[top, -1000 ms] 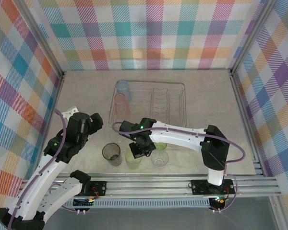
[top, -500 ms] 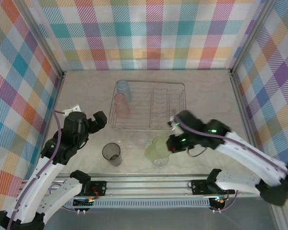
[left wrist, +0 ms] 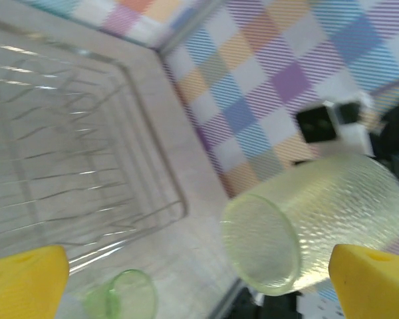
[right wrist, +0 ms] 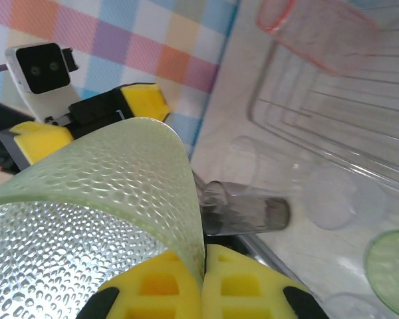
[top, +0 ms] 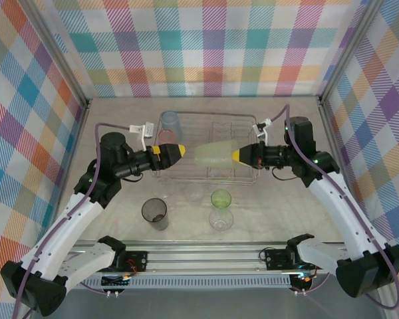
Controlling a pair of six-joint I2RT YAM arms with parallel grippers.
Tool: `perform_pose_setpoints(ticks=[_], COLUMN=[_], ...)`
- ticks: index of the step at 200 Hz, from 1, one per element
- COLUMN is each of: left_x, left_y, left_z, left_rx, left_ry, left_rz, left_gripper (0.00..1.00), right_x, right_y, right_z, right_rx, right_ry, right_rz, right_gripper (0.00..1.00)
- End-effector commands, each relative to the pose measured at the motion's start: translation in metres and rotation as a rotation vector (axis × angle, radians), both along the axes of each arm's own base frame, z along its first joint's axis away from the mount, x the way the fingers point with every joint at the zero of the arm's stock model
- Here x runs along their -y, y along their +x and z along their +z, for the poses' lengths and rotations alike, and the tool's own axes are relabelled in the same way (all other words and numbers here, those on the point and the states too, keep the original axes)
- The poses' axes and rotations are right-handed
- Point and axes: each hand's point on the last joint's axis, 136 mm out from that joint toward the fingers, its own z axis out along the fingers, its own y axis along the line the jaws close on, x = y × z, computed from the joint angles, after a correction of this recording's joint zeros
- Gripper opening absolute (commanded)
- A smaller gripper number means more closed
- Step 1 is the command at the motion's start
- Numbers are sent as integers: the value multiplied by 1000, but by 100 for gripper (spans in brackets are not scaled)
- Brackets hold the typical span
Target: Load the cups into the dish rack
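Plaid walls in pastel checks enclose a pale stone-look tabletop (top: 279,212); seen from above, the left gripper (top: 175,152) sits at nine o'clock of the silvery wire dish rack (top: 223,136), its yellow-padded jaws spread wide and empty; a blue translucent tumbler (top: 169,122) and a pink-red translucent tumbler (top: 166,139) already stand in the rack's left end; over the rack's middle a textured yellow-green plastic tumbler (top: 211,154) hangs in the air, pinched by its rim wall in the closed right gripper (top: 239,156) at three o'clock. Setting it down well probably means keeping that thin rim pinch firm, lowering over bare wires beside the pink one and clear of the plate dividers, and releasing only once it rests; the spread left jaws could steady its base. Its long axis lies level, nine to three; base towards nine, mouth towards three.
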Motion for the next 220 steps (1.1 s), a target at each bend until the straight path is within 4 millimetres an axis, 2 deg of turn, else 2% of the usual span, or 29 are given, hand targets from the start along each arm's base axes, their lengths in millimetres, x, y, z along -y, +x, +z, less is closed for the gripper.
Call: perform_pose_setpoints(ticks=[1,53,89,117,146,185,204,220], left_x=[17,40,51,57,64,68,67,64], left_y=[-22,-35,-41,-49,-53,-53,-51,-50], left_z=[39,45,48,57,54,41,38,39], left_rx=[127,154,189,227,222,173,173,182], left_ry=[-97,-93,-100,-121,-120,-93,-73,-70], left_rz=[-164,-284,-330,-364,-405,-411,-391,-368], left_gripper=[100,100,100,100,99,88,80,68], right_x=[-12,-19,-29,-38,-47,-51,-51,-51], right_y=[-7,1,-2,-3,1,7,8,8], right_z=[38,44,45,38,26,20,19,16], right_rx=[96,101,112,100,79,71,71,68], right_ry=[151,202,222,216,211,210,202,192], right_rz=[131,177,246,278,294,285,289,289], right_gripper=[0,0,0,0,0,0,0,0])
